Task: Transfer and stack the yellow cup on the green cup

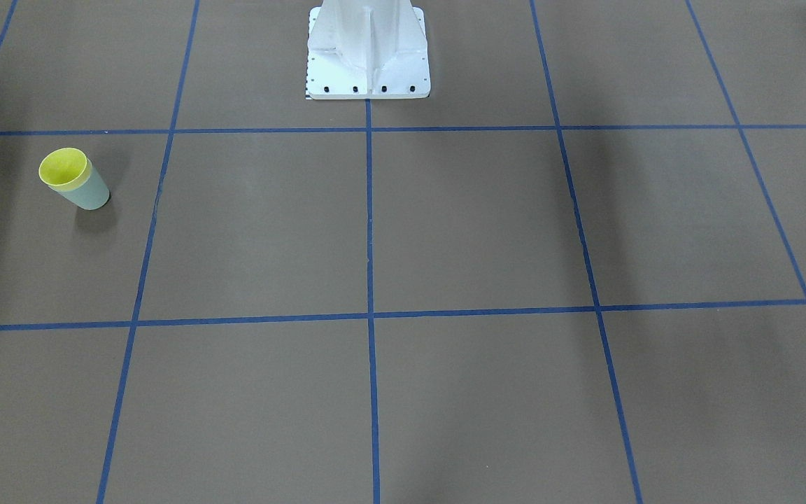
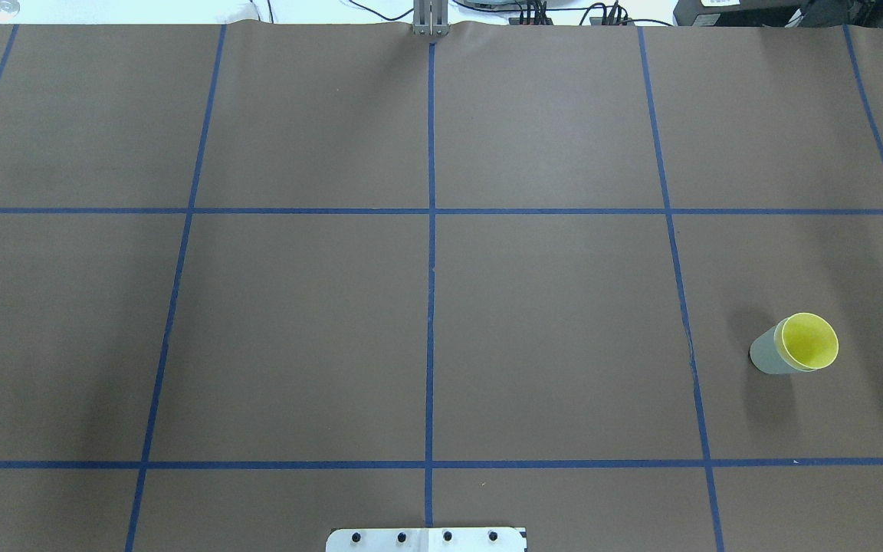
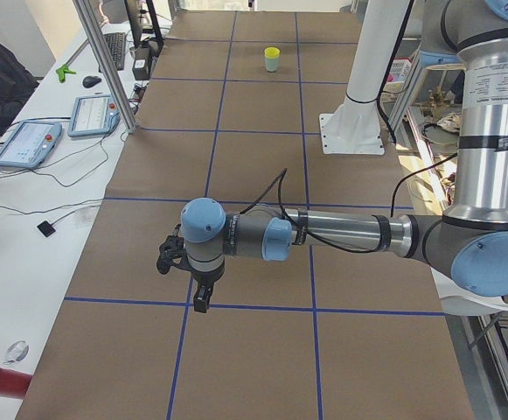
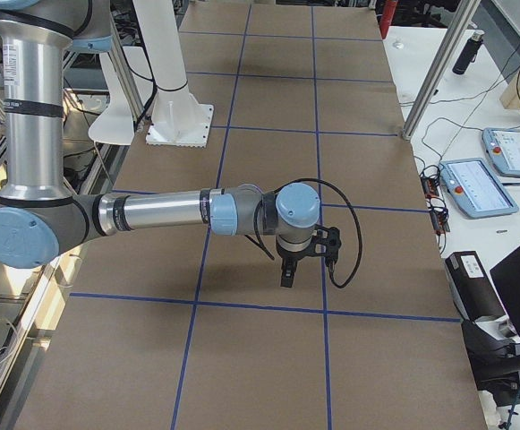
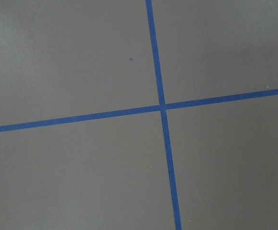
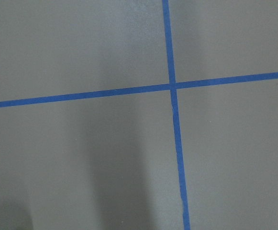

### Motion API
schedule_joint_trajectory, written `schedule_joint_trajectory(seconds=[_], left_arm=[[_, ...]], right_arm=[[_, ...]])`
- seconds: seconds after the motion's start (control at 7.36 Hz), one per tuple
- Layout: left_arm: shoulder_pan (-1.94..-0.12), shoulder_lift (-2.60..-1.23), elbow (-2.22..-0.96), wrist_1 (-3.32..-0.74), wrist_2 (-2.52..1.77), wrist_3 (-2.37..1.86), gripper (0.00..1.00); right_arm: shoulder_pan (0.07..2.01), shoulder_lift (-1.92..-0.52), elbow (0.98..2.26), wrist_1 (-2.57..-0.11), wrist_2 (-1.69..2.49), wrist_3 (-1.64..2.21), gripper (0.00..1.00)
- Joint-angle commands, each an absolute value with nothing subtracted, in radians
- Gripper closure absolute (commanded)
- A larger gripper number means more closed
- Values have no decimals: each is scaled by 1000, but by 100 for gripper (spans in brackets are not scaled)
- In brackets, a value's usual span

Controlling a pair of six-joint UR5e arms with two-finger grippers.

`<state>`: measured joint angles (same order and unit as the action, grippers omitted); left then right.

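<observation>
Op1: Left arm [image 3: 341, 234] lay nearest the left-end camera, stretched level over the table [image 1: 473, 224]. Left gripper [image 3: 201, 300] pointed straight down, hanging well above a crossing of the blue tape lines [image 5: 159, 105].

Op2: Jaw state?

Op1: Could not tell. It showed only in that side view, too small to judge the gap.

Op2: Right side?

Op1: Same pose. Right arm [image 4: 157, 213] reached out level, and the right gripper [image 4: 285, 278] pointed down well above the paper near another tape crossing. Its jaws showed only from the right-end camera, so whether they were wide or narrow could not be told either. Both wrist cameras recorded only brown paper and tape.

Op2: Location of the cups?

Op1: Yellow cup [image 2: 808, 341] sat nested inside the green cup [image 2: 765, 357], with only its rim band and inner wall showing above the green rim. The pair stood upright on the robot's right side of the table, in the middle row of squares, in the square just outside the right-hand tape line. Neither gripper was touching them; both were well apart from the stack.

Op2: Anything else?

Op1: White pedestal [image 1: 368, 49] stood on the centre tape line.
</observation>
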<state>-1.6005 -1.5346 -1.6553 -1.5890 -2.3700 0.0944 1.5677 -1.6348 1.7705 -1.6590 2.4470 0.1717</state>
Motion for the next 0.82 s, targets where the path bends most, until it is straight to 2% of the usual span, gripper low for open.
schedule_joint_trajectory(seconds=[0.0, 0.68], left_arm=[[-1600, -1500, -1649, -1638, -2378, 97, 0], [-1598, -1502, -1651, -1638, -2372, 100, 0]], right_arm=[[1569, -1646, 1775, -1666, 2451, 169, 0], [1569, -1658, 1764, -1657, 2441, 164, 0]])
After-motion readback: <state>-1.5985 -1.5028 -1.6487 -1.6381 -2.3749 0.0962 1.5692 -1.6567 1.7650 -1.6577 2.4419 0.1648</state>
